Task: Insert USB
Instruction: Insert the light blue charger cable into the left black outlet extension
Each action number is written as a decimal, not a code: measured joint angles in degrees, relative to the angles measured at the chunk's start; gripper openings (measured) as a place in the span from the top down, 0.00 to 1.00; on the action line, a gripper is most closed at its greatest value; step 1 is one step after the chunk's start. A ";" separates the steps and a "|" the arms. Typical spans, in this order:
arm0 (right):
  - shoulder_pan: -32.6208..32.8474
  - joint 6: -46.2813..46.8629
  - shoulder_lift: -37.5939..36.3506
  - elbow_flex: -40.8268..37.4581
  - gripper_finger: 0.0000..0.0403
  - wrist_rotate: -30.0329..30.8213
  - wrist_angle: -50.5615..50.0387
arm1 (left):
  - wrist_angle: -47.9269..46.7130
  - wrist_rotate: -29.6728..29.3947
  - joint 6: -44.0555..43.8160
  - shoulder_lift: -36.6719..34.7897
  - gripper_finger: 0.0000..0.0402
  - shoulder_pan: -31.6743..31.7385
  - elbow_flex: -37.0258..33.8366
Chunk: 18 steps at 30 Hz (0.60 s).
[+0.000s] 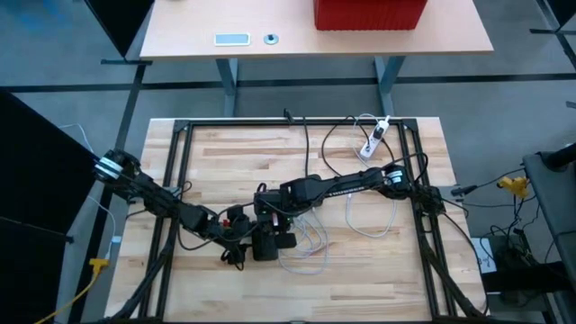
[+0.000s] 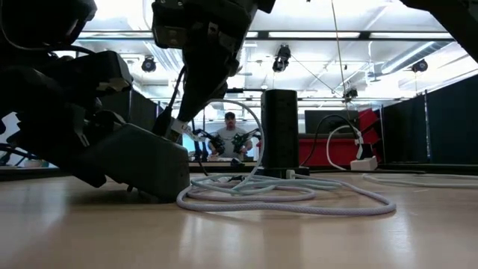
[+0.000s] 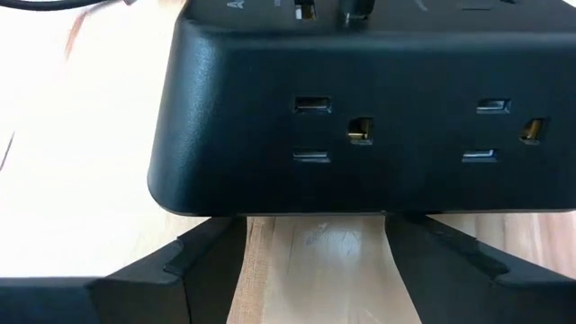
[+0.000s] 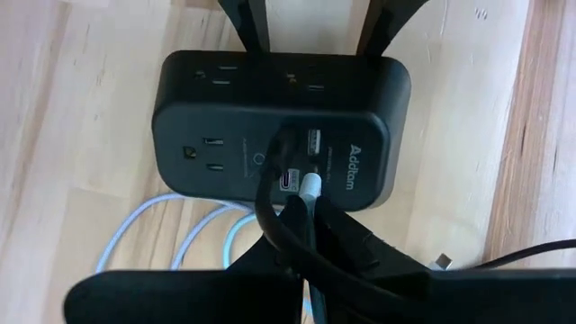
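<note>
I am handling a light, rigid USB plug [image 4: 309, 189] on a limp white braided cable [image 2: 299, 198]; the plug is small and smooth, so I judge it is best held by its short moulded body just behind the metal tip, with the cable left slack. The plug is sitting at the USB ports on the face of the black power strip [image 4: 274, 135], which is lying near the middle of the wooden table [image 1: 378, 261]. My right gripper [image 4: 310, 220] is fully closed, pinching the plug body as its tip is meeting a port; whether it is already seated I cannot quite tell. My left gripper [image 3: 315, 261] is standing partly open, its fingers [image 3: 202, 261] bracketing the strip's far side, apparently steadying it against the push.
</note>
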 joint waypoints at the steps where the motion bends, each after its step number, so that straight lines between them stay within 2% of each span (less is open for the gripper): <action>1: 0.01 0.00 0.00 -0.02 1.00 0.00 0.01 | 0.00 0.00 -0.01 0.00 0.37 0.00 0.00; 18: 0.12 -0.10 0.04 -0.18 1.00 -0.18 0.09 | 0.00 0.05 -0.12 0.00 0.40 0.00 0.00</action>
